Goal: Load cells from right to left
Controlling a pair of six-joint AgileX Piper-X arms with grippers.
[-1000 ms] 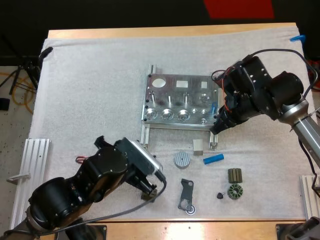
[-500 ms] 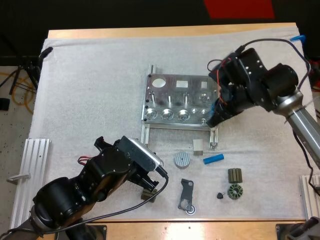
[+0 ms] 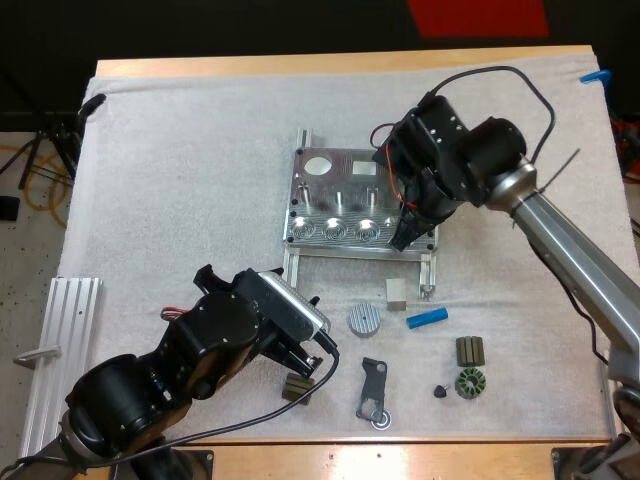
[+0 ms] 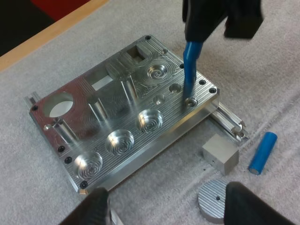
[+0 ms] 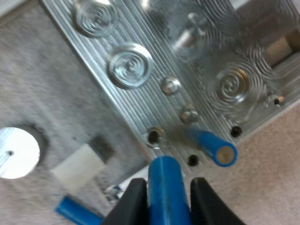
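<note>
High view: the right jaws hang over the near right corner of the fixture. The left wrist view shows it best. The right jaws are clenched on a blue cell, which is in the air above the fixture. In the right wrist view both fingers pinch that cell, and a second cell juts from the fixture just beyond it.

In front of the fixture, on the mat, sit a block, a disc and a loose cell, close together but apart. Nearer the front edge are a bracket, two dark rotors and a tiny dark bit.

The left jaws are released, fingers spread wide, high above the mat near the front edge. A small dark part lies below them.

A metal rail lies along the mat's left side. The white mat covers a wooden desk, with dark space beyond it and a black stand off to the left.
</note>
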